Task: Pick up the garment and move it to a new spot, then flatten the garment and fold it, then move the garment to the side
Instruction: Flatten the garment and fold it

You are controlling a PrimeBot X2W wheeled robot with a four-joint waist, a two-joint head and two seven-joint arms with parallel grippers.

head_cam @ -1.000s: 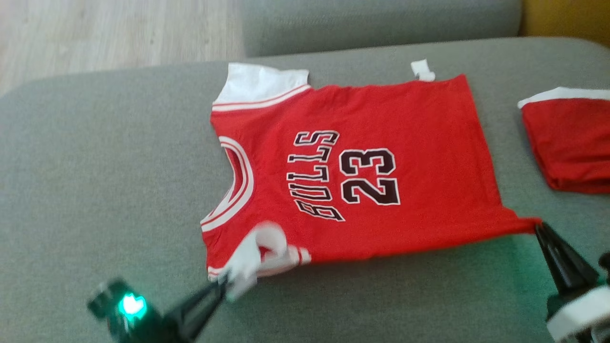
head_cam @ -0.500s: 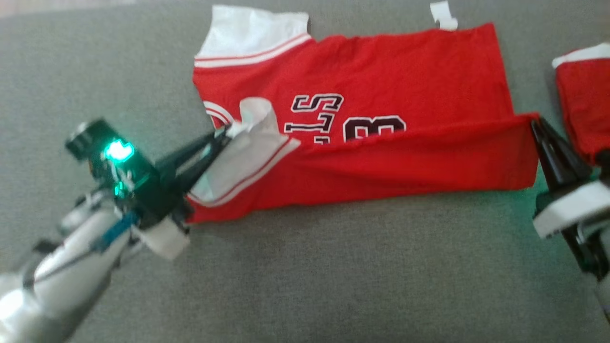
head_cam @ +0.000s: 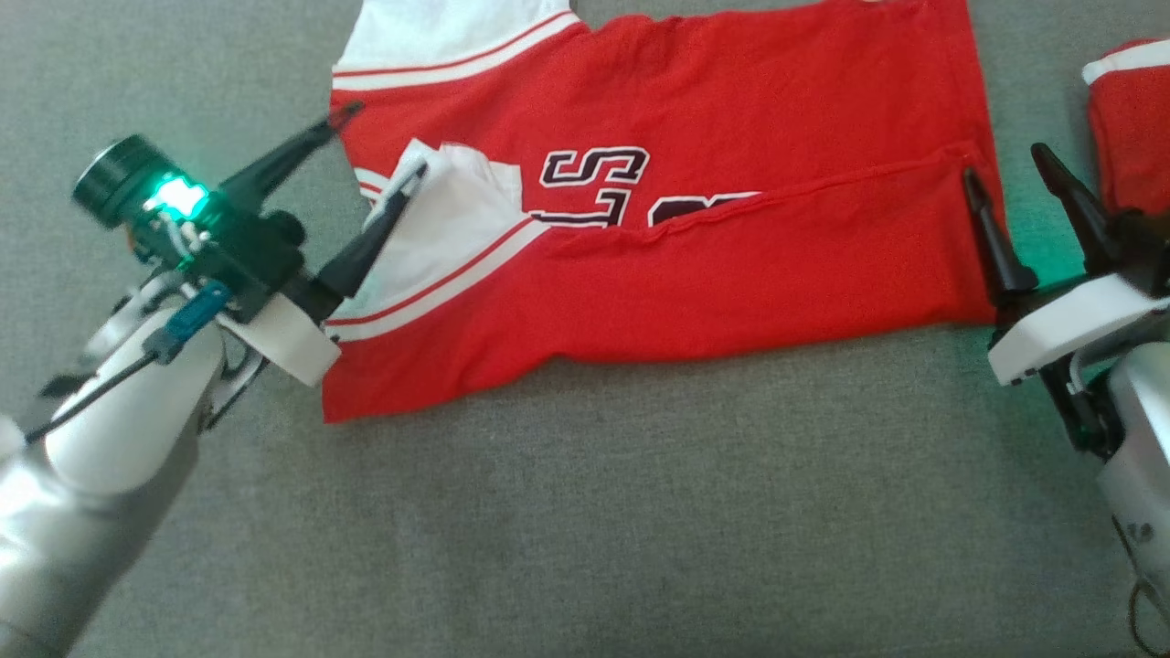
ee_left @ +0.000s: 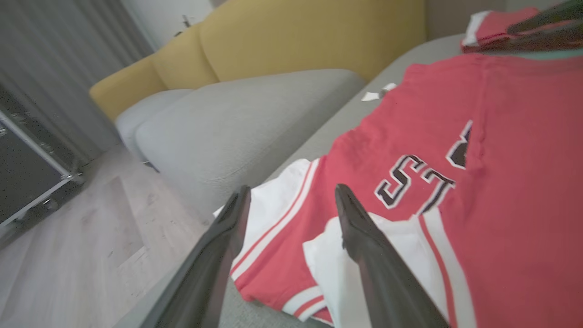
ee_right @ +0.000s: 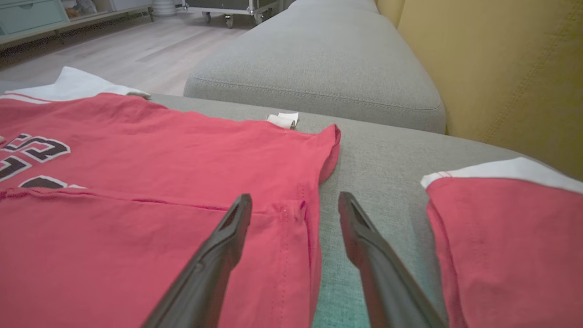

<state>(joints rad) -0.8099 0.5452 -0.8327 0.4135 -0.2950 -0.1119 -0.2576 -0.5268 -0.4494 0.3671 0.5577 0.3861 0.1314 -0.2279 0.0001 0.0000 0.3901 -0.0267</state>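
**On the grey sofa cushion: first fold is down, both grippers have let go**

Quick update, folks. Half a second back the left gripper (head_cam: 386,139) was pinching the white sleeve (head_cam: 457,219) and the right gripper (head_cam: 1005,163) had the hem corner, carrying the near long edge up and over. Now that edge lies across the red jersey (head_cam: 731,100), hiding the lower half of the lettering and most of the number. Both pairs of fingers are spread wide with nothing between them. The left one sits at the neckline end, with one finger on or just above the sleeve, can't tell which. The right one straddles the hem corner at the other end.

The jersey itself is flat on the cushion (head_cam: 585,512), with the far edge and far sleeve not folded yet. Another red piece (head_cam: 1133,119) lies off to the right, apart from it.

My read: the lengthwise fold and the release are done. The folded sleeve looks bunched and the fold line a bit wavy, so it could use a smoothing pass before the next fold. The move to the side comes after that. Watch the fingers don't snag cloth when they back off.
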